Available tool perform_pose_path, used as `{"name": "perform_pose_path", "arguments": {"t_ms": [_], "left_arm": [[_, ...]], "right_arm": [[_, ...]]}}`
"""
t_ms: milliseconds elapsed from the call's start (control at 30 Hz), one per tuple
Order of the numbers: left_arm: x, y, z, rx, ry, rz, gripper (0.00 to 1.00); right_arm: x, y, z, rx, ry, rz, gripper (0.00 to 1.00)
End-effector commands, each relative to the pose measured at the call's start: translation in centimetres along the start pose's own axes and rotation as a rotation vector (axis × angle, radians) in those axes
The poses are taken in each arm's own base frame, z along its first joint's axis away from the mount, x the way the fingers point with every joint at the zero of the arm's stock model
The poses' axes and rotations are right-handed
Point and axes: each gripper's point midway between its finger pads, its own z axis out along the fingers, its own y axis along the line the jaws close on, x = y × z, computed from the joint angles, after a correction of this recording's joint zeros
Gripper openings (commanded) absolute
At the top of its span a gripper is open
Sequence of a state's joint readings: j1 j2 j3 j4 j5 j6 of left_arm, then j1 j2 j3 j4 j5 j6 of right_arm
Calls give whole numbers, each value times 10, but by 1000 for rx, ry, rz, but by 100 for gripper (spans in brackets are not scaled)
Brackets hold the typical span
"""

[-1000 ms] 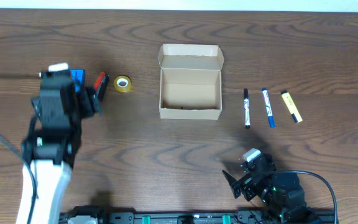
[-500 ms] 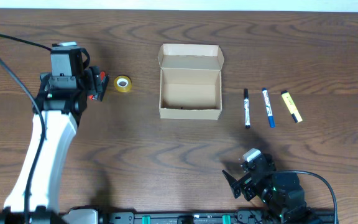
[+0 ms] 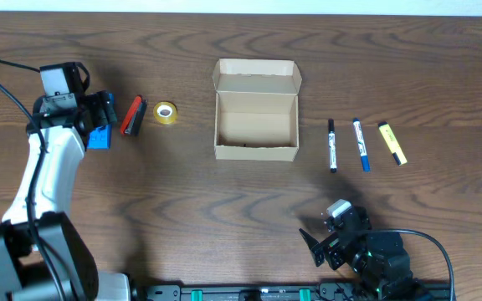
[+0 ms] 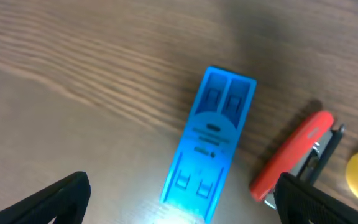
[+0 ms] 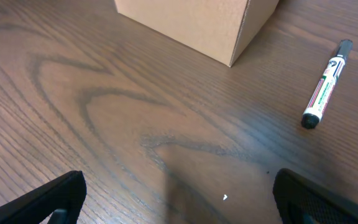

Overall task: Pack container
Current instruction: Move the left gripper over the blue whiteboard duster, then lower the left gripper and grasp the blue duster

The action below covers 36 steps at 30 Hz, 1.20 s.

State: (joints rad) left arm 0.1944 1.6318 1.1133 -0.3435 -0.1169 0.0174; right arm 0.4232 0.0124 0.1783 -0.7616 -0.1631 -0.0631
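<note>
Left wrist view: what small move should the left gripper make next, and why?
Probably lower the left gripper and close it on the blue block. The block lies flat between the open fingers, its long side across their line. The container stands open and looks empty.

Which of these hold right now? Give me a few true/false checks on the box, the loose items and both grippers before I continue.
1. The container is open, with nothing visible inside. True.
2. The three markers lie left of the container. False: they lie to its right.
3. The left gripper is shut on the blue block. False: it is open, over the block.
4. The tape roll lies between the red stapler and the container. True.
5. The right gripper holds a marker. False: it is open and empty.
</note>
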Motion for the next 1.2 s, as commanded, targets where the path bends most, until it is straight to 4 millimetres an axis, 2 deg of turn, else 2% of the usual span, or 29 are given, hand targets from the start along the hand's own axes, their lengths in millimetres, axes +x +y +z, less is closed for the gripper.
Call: {"name": "perform_pose_path", "arguments": {"t_ms": [0, 200, 600, 800, 833, 1167], "left_arm": [[3, -12, 18, 62, 25, 79, 95], [15, -14, 46, 57, 62, 97, 95], [11, -19, 86, 50, 15, 159, 96], [12, -14, 101, 42, 2, 147, 100], [14, -13, 103, 45, 9, 146, 95], [21, -14, 108, 49, 31, 147, 89]], "right_arm": [[3, 2, 2, -7, 5, -18, 99], [3, 2, 2, -7, 5, -18, 99], [3, 1, 2, -6, 5, -18, 99], [3, 1, 2, -6, 5, -18, 99], [3, 2, 2, -7, 5, -18, 99], [3, 1, 2, -6, 5, -18, 99]]}}
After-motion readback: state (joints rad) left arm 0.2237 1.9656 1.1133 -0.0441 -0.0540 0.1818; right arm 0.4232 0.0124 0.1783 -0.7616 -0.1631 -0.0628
